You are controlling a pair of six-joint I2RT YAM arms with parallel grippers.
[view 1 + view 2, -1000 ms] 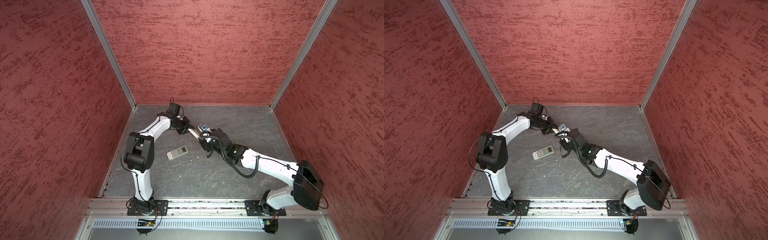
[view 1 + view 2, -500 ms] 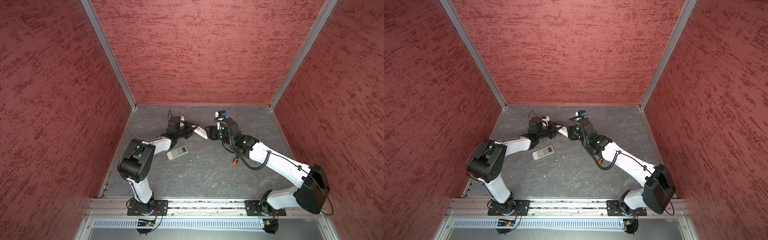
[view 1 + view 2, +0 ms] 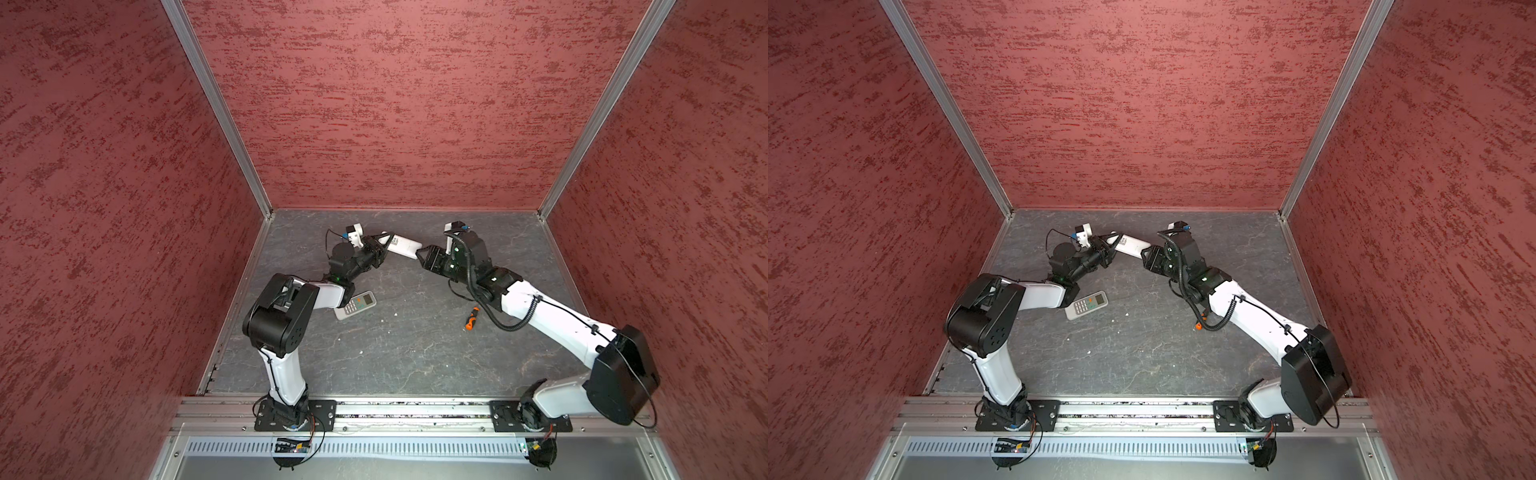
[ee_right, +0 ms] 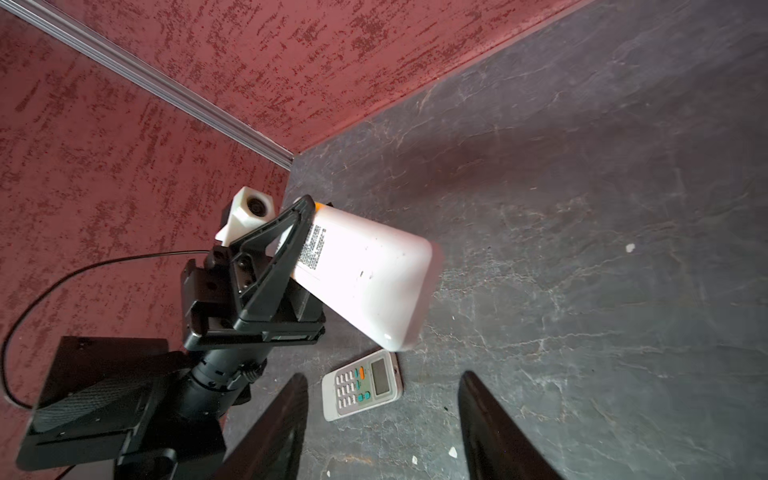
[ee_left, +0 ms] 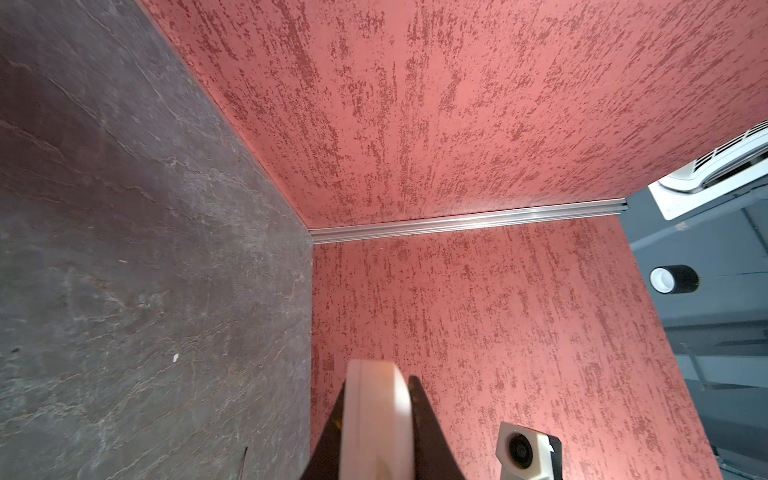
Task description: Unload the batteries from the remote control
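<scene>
Booth with red walls and a dark grey table (image 3: 415, 353), seen from above. Farthest left, a grey keypad remote (image 3: 355, 305) lies face up on the table, tucked against the left arm. Behind it, the left gripper (image 3: 381, 244) is clamped tight on one end of a white remote control (image 3: 405, 246) and holds it clear of the table near the back wall. The remote's long axis runs left to right. In the right wrist view its plain, labelled back (image 4: 365, 282) faces the camera. Its free end points straight at the right gripper (image 3: 423, 257), whose jaws stand partly open and hold nothing. That end sits just ahead of the gap between them, lined up but not yet enclosed, so the right arm is the one placed to work on it. No batteries show; presumably they are inside the casing. Farthest right, an orange-and-black screwdriver (image 3: 471, 319) lies on the table beside the right arm.
</scene>
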